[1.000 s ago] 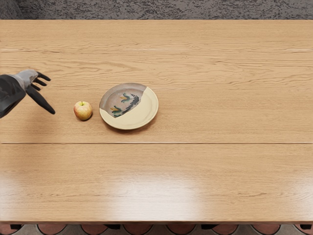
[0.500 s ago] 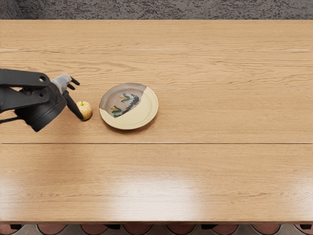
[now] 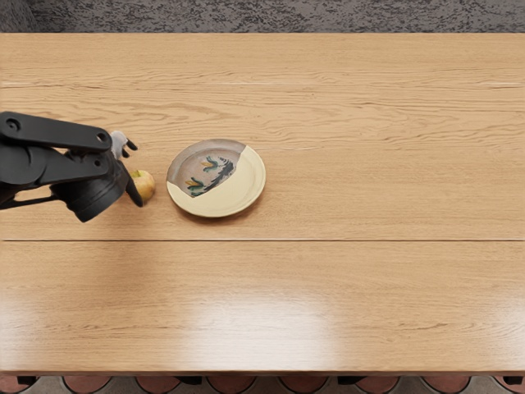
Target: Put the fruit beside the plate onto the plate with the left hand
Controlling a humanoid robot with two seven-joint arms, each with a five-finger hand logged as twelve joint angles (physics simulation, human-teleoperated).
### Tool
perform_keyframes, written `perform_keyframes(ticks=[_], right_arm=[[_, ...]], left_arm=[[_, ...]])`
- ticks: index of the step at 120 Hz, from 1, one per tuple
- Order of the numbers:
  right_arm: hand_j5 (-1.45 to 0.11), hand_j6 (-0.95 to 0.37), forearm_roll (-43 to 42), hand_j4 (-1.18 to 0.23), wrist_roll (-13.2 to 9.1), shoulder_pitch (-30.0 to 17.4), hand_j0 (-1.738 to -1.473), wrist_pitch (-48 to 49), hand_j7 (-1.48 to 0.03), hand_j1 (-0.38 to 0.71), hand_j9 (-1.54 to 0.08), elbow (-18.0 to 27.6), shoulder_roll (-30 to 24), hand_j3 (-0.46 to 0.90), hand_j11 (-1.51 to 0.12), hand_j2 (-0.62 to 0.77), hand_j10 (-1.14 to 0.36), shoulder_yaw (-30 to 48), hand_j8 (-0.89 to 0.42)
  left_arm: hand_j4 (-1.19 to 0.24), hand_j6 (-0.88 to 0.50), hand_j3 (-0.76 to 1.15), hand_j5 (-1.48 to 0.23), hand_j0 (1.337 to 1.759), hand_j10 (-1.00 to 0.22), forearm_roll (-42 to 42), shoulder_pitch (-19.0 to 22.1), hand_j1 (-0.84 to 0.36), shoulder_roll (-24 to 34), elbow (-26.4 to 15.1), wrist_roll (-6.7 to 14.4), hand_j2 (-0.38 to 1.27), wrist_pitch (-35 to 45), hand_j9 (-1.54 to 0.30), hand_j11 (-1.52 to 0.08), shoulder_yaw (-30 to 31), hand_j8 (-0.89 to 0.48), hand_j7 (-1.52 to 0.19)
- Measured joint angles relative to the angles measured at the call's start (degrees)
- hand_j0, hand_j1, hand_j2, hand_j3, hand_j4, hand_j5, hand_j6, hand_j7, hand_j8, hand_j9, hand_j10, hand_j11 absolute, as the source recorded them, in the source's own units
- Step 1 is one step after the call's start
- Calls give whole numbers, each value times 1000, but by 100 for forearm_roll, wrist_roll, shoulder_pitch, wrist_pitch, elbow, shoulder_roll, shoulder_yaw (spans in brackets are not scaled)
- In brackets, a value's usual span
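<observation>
Small yellow-red apple [image 3: 146, 185] on the pale wooden worktop [image 3: 369, 279], just beside the left rim of the round cream plate with a grey painted patch [image 3: 246, 187], not yet on it. Black-and-grey left hand [image 3: 123, 168] right against the apple's left side, with the bulky dark wrist hiding part of the fruit. Impossible to tell whether clamped on it or merely touching.

Likely risks from here:
- Rolls away toward the plate if pushed sideways before a firm hold.
- Slips free on lifting if caught only at the near edge.
- Knocks or slides the plate if carried low across the raised rim.

Probably needs a clear lift, then a gentle set-down, else rolls off the shallow dish.
</observation>
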Motion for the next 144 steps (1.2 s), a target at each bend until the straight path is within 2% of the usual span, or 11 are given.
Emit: perform_keyframes(ticks=[29, 59, 86, 137, 144], right_arm=[[-50, -38, 0, -38, 0, 0, -1658, 0, -50, -303, -50, 0, 0, 0, -50, -8, -38, 0, -38], [-50, -38, 0, -38, 0, 0, -1658, 0, -50, -303, -50, 0, 0, 0, -50, -8, -38, 0, -38], [-50, -38, 0, -38, 0, 0, -1658, 0, -50, -303, -50, 0, 0, 0, -50, -8, -38, 0, -38], [-50, -38, 0, -38, 0, 0, -1658, 0, -50, -303, -50, 0, 0, 0, -50, -8, -38, 0, -38], [-50, -38, 0, -38, 0, 0, -1658, 0, -50, -303, -50, 0, 0, 0, -50, -8, -38, 0, -38]], left_arm=[[-247, -248, 0, -321, 1658, -247, -47, 119, 54, -284, 410, 0, 50, 0, -321, -321, 131, -248, -321], [-247, -248, 0, -321, 1658, -247, -156, 236, 54, -658, 625, 0, 50, 0, -321, -321, 142, -248, -321], [-260, -260, 0, -337, 1658, -260, -171, 278, 39, -686, 704, 0, 53, 0, -337, -337, 142, -260, -337], [-498, -499, 0, -610, 1658, -489, -154, 410, -223, -835, 905, 1, 102, 5, -626, -626, 148, -435, -610], [-533, -500, 0, -670, 1657, -526, -158, 410, -245, -835, 914, 0, 165, 1, -683, -683, 149, -425, -670]])
